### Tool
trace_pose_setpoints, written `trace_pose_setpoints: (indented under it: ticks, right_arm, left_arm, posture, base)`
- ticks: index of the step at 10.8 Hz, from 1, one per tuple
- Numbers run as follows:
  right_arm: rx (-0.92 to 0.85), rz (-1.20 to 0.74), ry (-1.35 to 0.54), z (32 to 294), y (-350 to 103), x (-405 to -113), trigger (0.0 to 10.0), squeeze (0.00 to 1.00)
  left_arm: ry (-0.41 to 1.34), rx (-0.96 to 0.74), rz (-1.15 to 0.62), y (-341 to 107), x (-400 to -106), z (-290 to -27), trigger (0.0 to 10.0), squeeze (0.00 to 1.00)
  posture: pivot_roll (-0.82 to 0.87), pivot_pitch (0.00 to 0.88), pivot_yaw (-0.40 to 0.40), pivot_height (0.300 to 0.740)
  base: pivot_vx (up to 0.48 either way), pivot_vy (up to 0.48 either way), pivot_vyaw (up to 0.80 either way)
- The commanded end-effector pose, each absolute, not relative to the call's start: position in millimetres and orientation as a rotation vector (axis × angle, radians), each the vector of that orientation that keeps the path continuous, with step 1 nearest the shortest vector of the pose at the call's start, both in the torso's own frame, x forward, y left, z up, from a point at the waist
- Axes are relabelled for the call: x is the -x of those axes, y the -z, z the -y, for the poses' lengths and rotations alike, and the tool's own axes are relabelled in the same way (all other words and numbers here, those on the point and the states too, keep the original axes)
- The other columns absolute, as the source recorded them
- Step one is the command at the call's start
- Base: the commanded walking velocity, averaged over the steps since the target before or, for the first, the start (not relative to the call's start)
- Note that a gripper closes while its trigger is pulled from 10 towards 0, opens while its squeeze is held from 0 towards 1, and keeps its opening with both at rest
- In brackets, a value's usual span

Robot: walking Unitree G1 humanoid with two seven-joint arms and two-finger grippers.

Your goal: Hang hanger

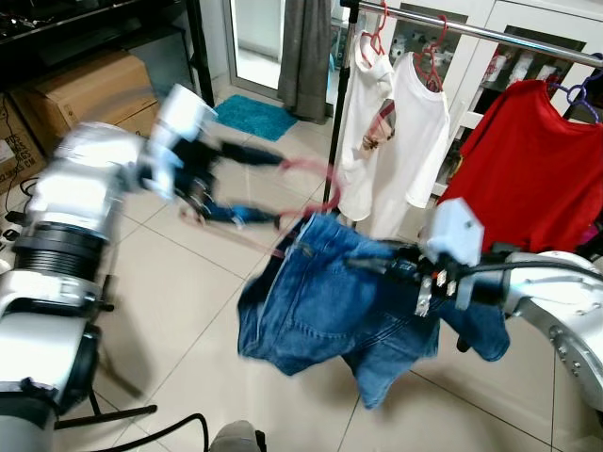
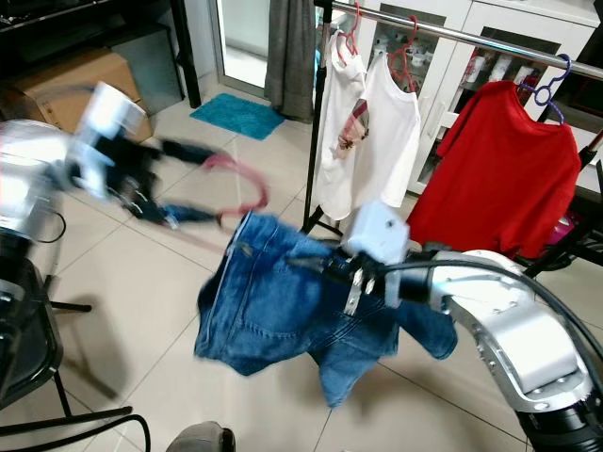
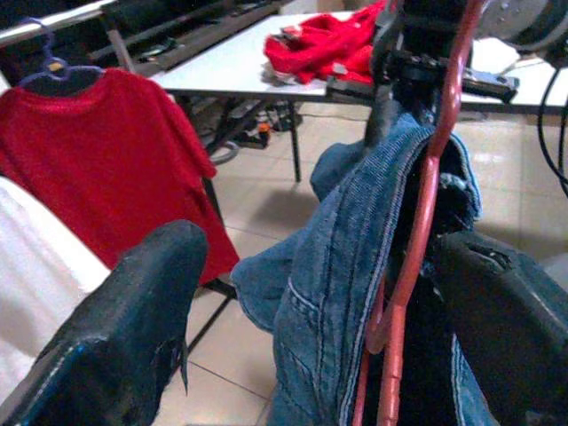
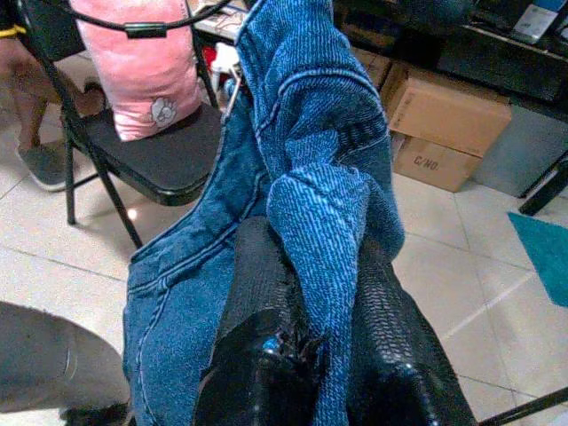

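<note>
Blue denim shorts hang from my right gripper in mid air, with a red hanger only partly in their waist, in front of the clothes rail. My left gripper is blurred and open. Its two fingers stand wide apart around the hanger's hook end, with the red bar close to one finger. My right gripper comes in from the right and is shut on a fold of the denim at the waistband. The shorts cover only part of the hanger.
Two white shirts on red hangers and a red shirt on a purple hanger fill the rail. Cardboard boxes and a teal mat lie to the left. A chair with a pink cushion and a person's foot are nearby.
</note>
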State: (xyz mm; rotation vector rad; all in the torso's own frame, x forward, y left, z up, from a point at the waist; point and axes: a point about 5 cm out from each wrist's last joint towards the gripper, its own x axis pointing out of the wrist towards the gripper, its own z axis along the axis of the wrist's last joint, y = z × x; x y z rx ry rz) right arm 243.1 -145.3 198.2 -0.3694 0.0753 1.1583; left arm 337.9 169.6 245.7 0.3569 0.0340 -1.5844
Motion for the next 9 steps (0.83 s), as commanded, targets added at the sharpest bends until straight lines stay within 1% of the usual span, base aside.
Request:
trace_pose_setpoints:
  ticks: [1,2,3,5,9]
  right_arm:
    - [0.410,-0.049,-1.167,144.3,-205.5,-242.6,0.0,0.00]
    - [0.412,-0.054,-1.172,144.2,-205.2,-242.2,0.0,0.00]
    - [0.410,-0.059,-1.174,144.3,-204.9,-242.0,0.0,0.00]
    - [0.413,-0.056,-1.189,142.4,-205.7,-243.3,0.0,0.00]
    - [0.417,-0.059,-1.205,142.1,-206.7,-242.9,0.0,0.00]
  left_arm:
    - [1.635,-0.423,-0.048,-246.0,-333.1,-162.4,5.0,0.00]
    - [1.665,-0.438,-0.060,-244.6,-328.9,-159.1,0.0,0.00]
    - [1.682,-0.451,-0.074,-243.7,-326.1,-157.8,0.0,0.00]
    - [1.697,-0.529,-0.135,-237.4,-322.3,-159.0,0.0,0.00]
    - [1.701,-0.503,-0.164,-236.8,-322.2,-160.6,0.0,0.00]
  posture:
    - [0.04,0.000,0.015,0.740]
    - [0.04,0.000,0.011,0.740]
    - [0.04,0.000,0.008,0.740]
    - [0.04,0.000,0.001,0.740]
    - [0.04,0.000,-0.001,0.740]
  base:
    - [0.000,0.000,0.00]
    - [0.000,0.000,0.00]
    - [0.000,0.000,0.00]
    - [0.000,0.000,0.00]
    - [0.000,0.000,0.00]
